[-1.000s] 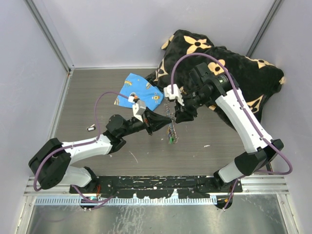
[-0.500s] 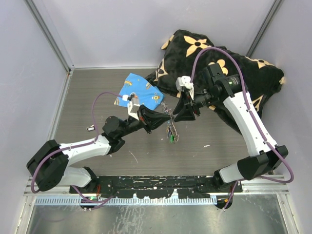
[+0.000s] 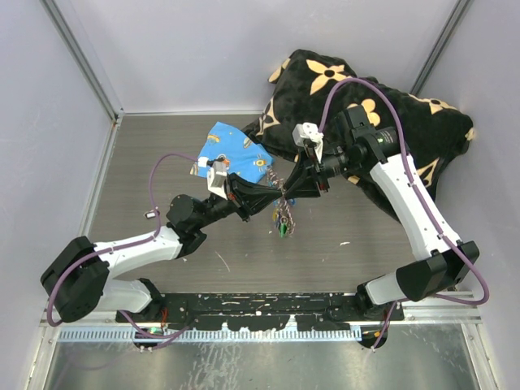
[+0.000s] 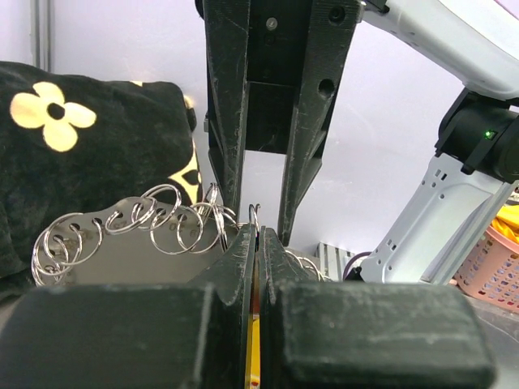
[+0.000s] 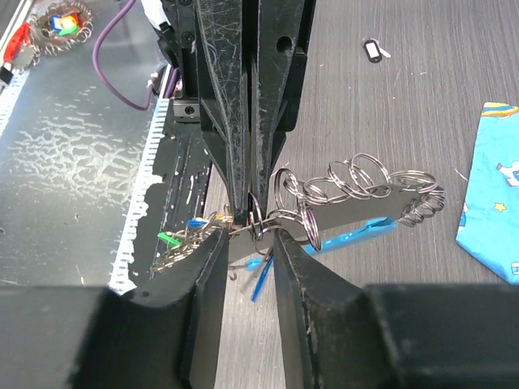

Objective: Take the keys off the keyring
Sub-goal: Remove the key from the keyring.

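Note:
The keyring [image 5: 357, 212] is a flat metal strip strung with many split rings and a light-blue piece [image 5: 361, 234]. It hangs above the table between both arms. My left gripper [image 4: 258, 235] is shut on one ring of it [image 4: 255, 212]. Small keys [image 5: 169, 238] with green and blue heads dangle beside that grip, and from above they show as a bunch of keys [image 3: 282, 224] under it. My right gripper [image 5: 247, 239] faces the left one tip to tip. Its jaws stand partly apart, straddling the gripped ring and the strip's end. Both gripper tips meet near the keyring [image 3: 281, 193].
A blue printed cloth [image 3: 231, 153] lies behind the grippers, and a black cushion [image 3: 382, 97] with tan flowers fills the back right. A small dark tag [image 3: 151, 214] rests on the left of the table. Metal walls enclose three sides.
My right gripper has risen slightly until its fingers reach round the ring at the left gripper's tips. The left gripper has shifted slightly up and back, still holding the keyring.

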`<action>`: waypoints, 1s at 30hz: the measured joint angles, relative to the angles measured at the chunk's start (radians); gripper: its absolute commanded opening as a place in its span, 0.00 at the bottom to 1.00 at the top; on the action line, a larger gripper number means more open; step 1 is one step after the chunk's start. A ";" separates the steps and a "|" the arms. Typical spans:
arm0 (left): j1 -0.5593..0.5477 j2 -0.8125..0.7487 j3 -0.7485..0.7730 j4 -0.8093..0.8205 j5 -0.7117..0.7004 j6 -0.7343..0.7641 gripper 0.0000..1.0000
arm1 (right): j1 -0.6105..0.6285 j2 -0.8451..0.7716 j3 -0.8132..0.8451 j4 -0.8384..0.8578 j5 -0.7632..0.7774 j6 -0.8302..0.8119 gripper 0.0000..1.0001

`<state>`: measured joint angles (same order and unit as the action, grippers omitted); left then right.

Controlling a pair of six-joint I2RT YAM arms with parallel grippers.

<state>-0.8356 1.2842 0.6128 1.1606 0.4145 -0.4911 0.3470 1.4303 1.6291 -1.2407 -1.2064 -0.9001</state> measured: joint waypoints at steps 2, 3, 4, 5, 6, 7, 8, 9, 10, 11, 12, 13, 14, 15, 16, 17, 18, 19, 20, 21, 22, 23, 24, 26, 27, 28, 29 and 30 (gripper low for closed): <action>0.000 0.000 0.000 0.000 0.000 0.000 0.00 | 0.000 0.000 -0.009 0.011 -0.005 0.012 0.31; 0.000 0.000 0.000 -0.001 0.000 -0.001 0.00 | 0.000 0.000 -0.013 0.016 -0.008 0.015 0.29; 0.000 0.000 0.000 -0.001 0.000 -0.002 0.00 | 0.000 0.000 -0.017 0.021 -0.012 0.019 0.27; 0.000 0.000 0.000 -0.001 0.000 -0.003 0.00 | 0.000 0.000 -0.018 0.023 -0.014 0.021 0.24; 0.000 0.000 0.000 0.000 -0.001 -0.007 0.00 | 0.000 0.000 -0.018 0.030 -0.019 0.026 0.20; 0.000 0.000 0.000 0.002 -0.002 -0.010 0.00 | 0.000 0.000 -0.018 0.031 -0.019 0.027 0.17; 0.000 0.000 0.000 0.002 -0.003 -0.013 0.00 | 0.000 0.000 -0.018 0.034 -0.021 0.030 0.13; 0.000 0.000 0.000 0.002 -0.005 -0.014 0.00 | 0.000 0.000 -0.018 0.039 -0.023 0.035 0.10; 0.000 0.000 0.000 0.002 -0.009 -0.016 0.00 | 0.000 0.000 -0.020 0.042 -0.025 0.040 0.06; 0.000 0.000 0.000 0.002 -0.012 -0.018 0.00 | 0.000 -0.001 -0.023 0.047 -0.027 0.045 0.03; 0.000 0.000 0.000 0.002 -0.016 -0.018 0.00 | -0.001 -0.002 -0.026 0.055 -0.027 0.050 0.01; 0.000 0.000 0.000 0.002 -0.020 -0.018 0.00 | -0.001 -0.002 -0.027 0.062 -0.027 0.058 0.01; 0.000 0.000 0.000 0.002 -0.023 -0.018 0.00 | -0.002 -0.002 -0.029 0.067 -0.027 0.065 0.01; 0.000 0.000 0.000 0.002 -0.026 -0.018 0.00 | -0.002 -0.002 -0.029 0.069 -0.026 0.070 0.01; 0.000 0.000 0.000 0.002 -0.027 -0.018 0.00 | -0.002 -0.002 -0.029 0.071 -0.026 0.074 0.01; 0.000 0.000 0.000 0.002 -0.028 -0.019 0.04 | -0.002 -0.003 -0.029 0.076 -0.024 0.081 0.01; 0.000 0.000 0.000 0.002 -0.031 -0.019 0.13 | -0.002 -0.004 -0.029 0.080 -0.019 0.087 0.01; 0.000 0.000 0.000 0.002 -0.033 -0.019 0.20 | -0.002 -0.006 -0.029 0.084 -0.014 0.092 0.01; 0.000 0.000 0.000 0.002 -0.034 -0.019 0.24 | -0.002 -0.006 -0.029 0.086 -0.009 0.094 0.01; 0.000 0.000 0.000 0.004 -0.033 -0.023 0.27 | -0.001 -0.008 -0.029 0.090 0.005 0.096 0.01; 0.000 0.000 0.000 0.007 -0.035 -0.024 0.32 | -0.001 -0.008 -0.029 0.091 0.019 0.097 0.01; 0.000 -0.002 0.000 0.008 -0.035 -0.022 0.36 | -0.001 -0.008 -0.029 0.090 0.033 0.097 0.01; 0.000 -0.004 0.000 0.008 -0.036 -0.018 0.40 | -0.001 -0.008 -0.028 0.090 0.045 0.096 0.01; 0.002 -0.026 -0.001 -0.016 -0.032 -0.009 0.44 | -0.001 -0.008 -0.021 0.081 0.087 0.088 0.01; 0.003 -0.042 -0.002 -0.032 -0.028 0.002 0.45 | 0.000 -0.008 -0.013 0.072 0.109 0.079 0.01; 0.005 -0.064 -0.002 -0.058 -0.021 0.015 0.45 | 0.000 -0.008 -0.003 0.059 0.127 0.066 0.01; 0.006 -0.089 -0.002 -0.086 -0.014 0.035 0.46 | 0.001 -0.008 0.008 0.047 0.145 0.056 0.01; 0.007 -0.124 -0.001 -0.132 -0.001 0.063 0.46 | 0.005 -0.008 0.022 0.033 0.169 0.039 0.01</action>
<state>-0.8288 1.1603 0.6117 1.0283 0.4137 -0.4278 0.3523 1.4223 1.6508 -1.2076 -1.0370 -0.8608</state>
